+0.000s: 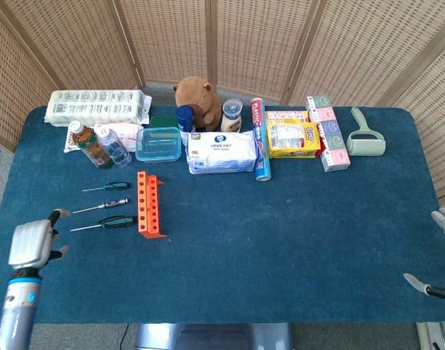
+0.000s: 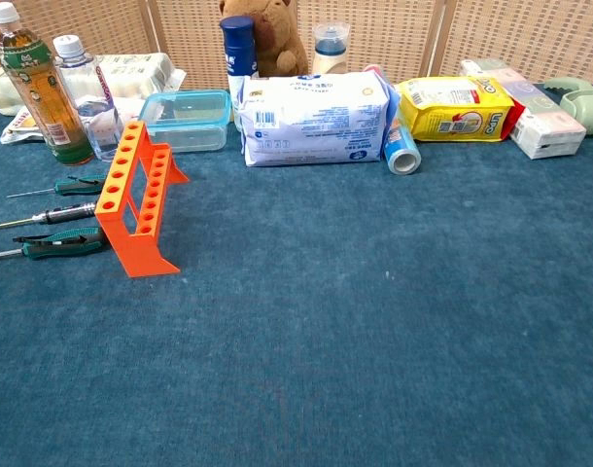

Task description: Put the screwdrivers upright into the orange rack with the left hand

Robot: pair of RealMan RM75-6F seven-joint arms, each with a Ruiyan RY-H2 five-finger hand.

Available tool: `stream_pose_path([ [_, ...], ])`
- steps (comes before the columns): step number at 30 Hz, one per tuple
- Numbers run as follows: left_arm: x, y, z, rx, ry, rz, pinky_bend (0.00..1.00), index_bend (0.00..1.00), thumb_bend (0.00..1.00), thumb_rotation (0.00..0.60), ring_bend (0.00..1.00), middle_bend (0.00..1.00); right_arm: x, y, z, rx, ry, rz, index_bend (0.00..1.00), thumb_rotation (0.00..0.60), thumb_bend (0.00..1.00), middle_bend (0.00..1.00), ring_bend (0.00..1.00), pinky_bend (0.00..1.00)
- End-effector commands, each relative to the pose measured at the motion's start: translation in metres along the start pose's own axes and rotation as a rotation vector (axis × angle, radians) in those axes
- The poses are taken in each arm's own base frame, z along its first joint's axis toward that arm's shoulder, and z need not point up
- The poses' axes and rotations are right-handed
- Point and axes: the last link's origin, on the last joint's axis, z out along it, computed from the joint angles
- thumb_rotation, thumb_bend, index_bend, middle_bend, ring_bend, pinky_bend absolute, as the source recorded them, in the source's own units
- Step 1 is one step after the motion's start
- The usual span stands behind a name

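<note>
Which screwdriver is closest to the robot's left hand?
The front screwdriver, green-and-black handled, lies nearest the left hand; the other two screwdrivers lie farther back.

Three screwdrivers (image 1: 106, 205) are laid flat in a row on the blue cloth, up and right of the left hand (image 1: 31, 245). The orange rack (image 1: 149, 204), every hole unfilled, is stood just beyond their handles.
</note>
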Motion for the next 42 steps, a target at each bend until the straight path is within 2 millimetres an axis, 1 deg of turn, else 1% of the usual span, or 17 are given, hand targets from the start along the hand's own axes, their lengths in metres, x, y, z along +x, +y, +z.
stream_pose_path([
  [1,-0.013,0.032,0.024,0.000,-0.052,-0.026,1.00,0.33,0.12,0.600,1.00,1.00,0.001,0.002,0.002,-0.004,0.000,0.002,0.02,0.600,0.00,0.02,0.00,0.00],
  [6,-0.024,0.053,0.041,-0.017,-0.075,-0.016,1.00,0.33,0.16,0.600,1.00,1.00,0.000,0.005,0.006,-0.017,-0.008,0.007,0.02,0.600,0.00,0.02,0.00,0.00],
  [8,-0.028,0.058,0.046,-0.031,-0.082,-0.017,1.00,0.33,0.18,0.600,1.00,1.00,0.000,0.007,0.007,-0.025,-0.014,0.009,0.02,0.600,0.00,0.02,0.00,0.00],
  [20,-0.055,0.071,0.069,-0.061,-0.137,-0.006,1.00,0.33,0.21,0.600,1.00,1.00,-0.003,0.012,0.014,-0.057,-0.026,0.003,0.02,0.600,0.00,0.02,0.00,0.00],
  [29,-0.067,0.083,0.072,-0.065,-0.170,0.003,1.00,0.34,0.22,0.600,1.00,1.00,-0.002,0.014,0.015,-0.068,-0.024,0.009,0.02,0.600,0.00,0.02,0.00,0.00],
  [33,-0.072,0.085,0.071,-0.057,-0.182,0.006,1.00,0.43,0.24,0.600,1.00,1.00,-0.002,0.015,0.015,-0.068,-0.029,0.018,0.02,0.600,0.00,0.02,0.00,0.00],
  [37,-0.074,0.086,0.073,-0.045,-0.178,0.018,1.00,0.44,0.25,0.600,1.00,1.00,-0.001,0.015,0.016,-0.066,-0.031,0.024,0.02,0.600,0.00,0.02,0.00,0.00],
  [42,-0.077,0.088,0.074,-0.042,-0.176,0.020,1.00,0.45,0.32,0.600,1.00,1.00,-0.001,0.015,0.015,-0.062,-0.036,0.035,0.02,0.600,0.00,0.02,0.00,0.00],
])
